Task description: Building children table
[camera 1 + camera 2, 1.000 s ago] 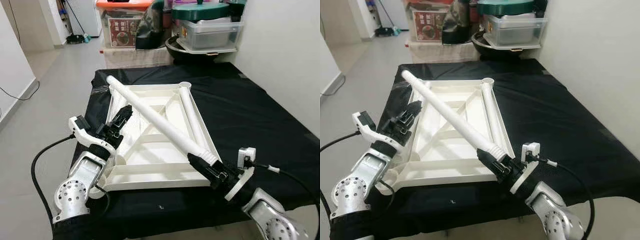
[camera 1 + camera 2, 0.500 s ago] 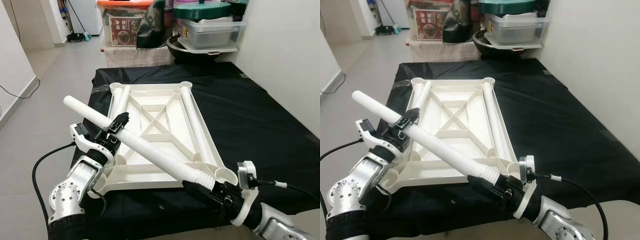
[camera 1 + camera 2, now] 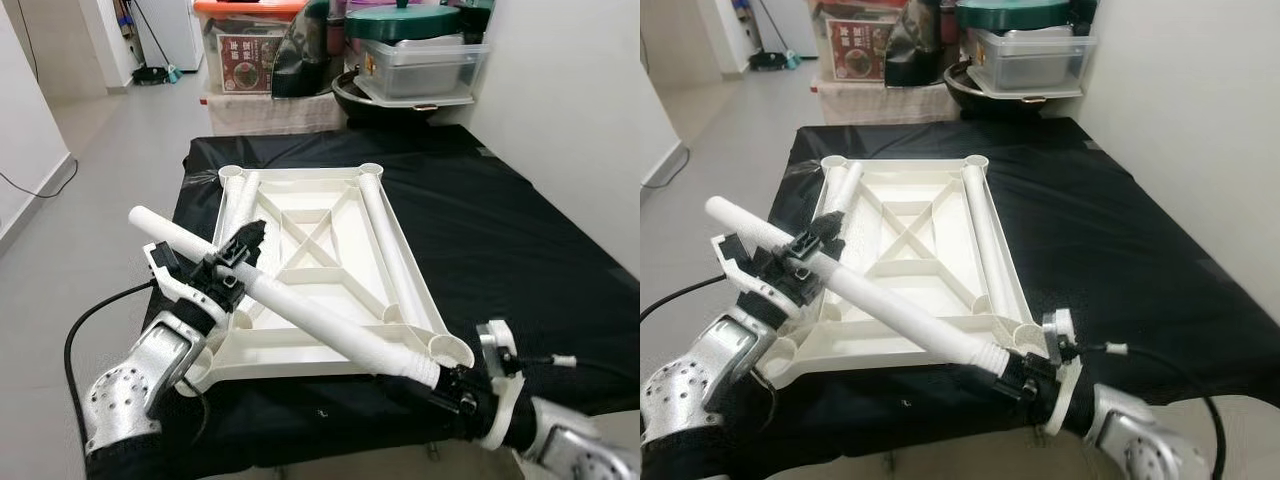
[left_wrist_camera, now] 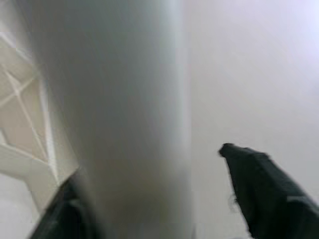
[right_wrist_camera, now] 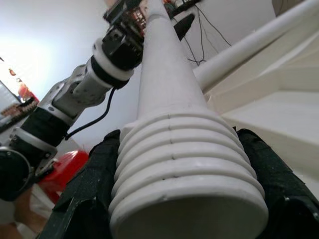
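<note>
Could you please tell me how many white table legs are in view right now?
4: one leg held by the right gripper, two lying along the tabletop's left side, one along its right.

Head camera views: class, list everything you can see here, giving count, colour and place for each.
Table top: one, white, upside down on the cloth.
Held leg: one, white, lifted across the near side.
Legs lying in the top: three, white, two at the left edge and one at the right.
Cloth: one, black, covering the surface.
Storage boxes: several, clear and orange-lidded, behind.
Left end effector: black, around the held leg's far part.
Right end effector: black, on its ribbed end.
</note>
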### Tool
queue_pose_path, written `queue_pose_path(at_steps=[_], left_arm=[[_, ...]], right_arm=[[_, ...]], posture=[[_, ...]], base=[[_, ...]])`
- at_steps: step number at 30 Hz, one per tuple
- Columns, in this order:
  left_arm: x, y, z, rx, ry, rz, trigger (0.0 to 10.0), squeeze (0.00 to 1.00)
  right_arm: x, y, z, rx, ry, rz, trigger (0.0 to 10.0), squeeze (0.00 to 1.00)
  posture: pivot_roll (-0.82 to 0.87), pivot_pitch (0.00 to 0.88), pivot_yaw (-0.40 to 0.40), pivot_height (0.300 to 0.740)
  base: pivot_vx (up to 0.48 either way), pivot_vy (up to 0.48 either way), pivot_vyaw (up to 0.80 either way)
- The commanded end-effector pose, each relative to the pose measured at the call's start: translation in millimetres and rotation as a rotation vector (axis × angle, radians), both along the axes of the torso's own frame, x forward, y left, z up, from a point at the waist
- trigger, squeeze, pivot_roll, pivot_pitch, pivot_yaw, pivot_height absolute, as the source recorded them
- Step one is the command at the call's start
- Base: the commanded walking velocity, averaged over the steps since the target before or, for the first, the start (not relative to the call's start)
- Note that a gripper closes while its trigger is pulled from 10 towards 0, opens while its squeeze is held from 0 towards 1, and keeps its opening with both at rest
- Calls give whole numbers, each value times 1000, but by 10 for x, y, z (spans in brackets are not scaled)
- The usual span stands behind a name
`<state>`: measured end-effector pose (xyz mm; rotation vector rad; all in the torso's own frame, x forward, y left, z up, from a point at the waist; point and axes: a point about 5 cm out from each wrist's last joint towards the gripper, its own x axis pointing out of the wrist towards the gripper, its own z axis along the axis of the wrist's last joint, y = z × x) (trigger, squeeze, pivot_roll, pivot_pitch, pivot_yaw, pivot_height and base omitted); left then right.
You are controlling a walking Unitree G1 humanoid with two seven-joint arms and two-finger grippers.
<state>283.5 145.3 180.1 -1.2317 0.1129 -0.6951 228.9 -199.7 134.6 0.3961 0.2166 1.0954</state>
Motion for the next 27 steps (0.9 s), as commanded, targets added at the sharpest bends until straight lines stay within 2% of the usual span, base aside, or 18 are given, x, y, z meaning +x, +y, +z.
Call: queue_pose_path(at_steps=[1,2,3,4,7,13,14,18,21,24,25,27], left_arm=[[-83,-24,100,-3,-71,-66,4078,0],[-83,-24,100,-3,-71,-66,4078,0],[-113,-30,109,0,-82,-90,2706,0],[-135,-27,114,2,-88,-108,0,0],[-127,-2,85,9,-76,-99,0,0],[-118,27,57,15,-54,-71,0,0],[-114,33,46,20,-43,-65,10000,0],[-141,30,67,15,-51,-83,10000,0],[-145,10,20,168,-57,-64,10000,0],[-142,11,11,164,-57,-61,10000,27],[-136,14,7,166,-58,-52,10000,1000],[-154,-5,22,188,-88,-53,10000,1000]], right_arm=[[55,-189,-57,-79,30,-61,0,0],[55,-189,-57,-79,30,-61,0,0],[120,-291,-7,-106,20,-69,0,0],[202,-427,75,-145,5,-74,0,0],[230,-486,149,-173,-5,-46,0,0],[212,-490,170,-189,-8,11,0,0],[203,-478,160,-191,-8,23,0,0],[235,-466,155,-171,-20,26,0,0],[264,-467,178,-159,-32,13,0,0],[273,-472,199,-149,-38,10,0,0],[275,-480,209,-148,-42,8,0,0],[283,-507,255,-142,-58,1,0,0]], posture=[[59,0,-35,740],[59,0,-35,740],[68,0,-38,740],[68,0,-38,740],[75,0,-50,740],[76,0,-56,740],[76,0,-56,740],[73,0,-49,740],[70,0,-47,740],[68,0,-46,740],[67,0,-46,740],[65,0,-45,740]], base=[[0,0,0],[0,0,0],[0,0,0],[0,0,0],[0,0,0],[0,0,0],[0,0,0],[0,0,0],[0,0,0],[0,0,0],[0,0,0],[0,0,0]])
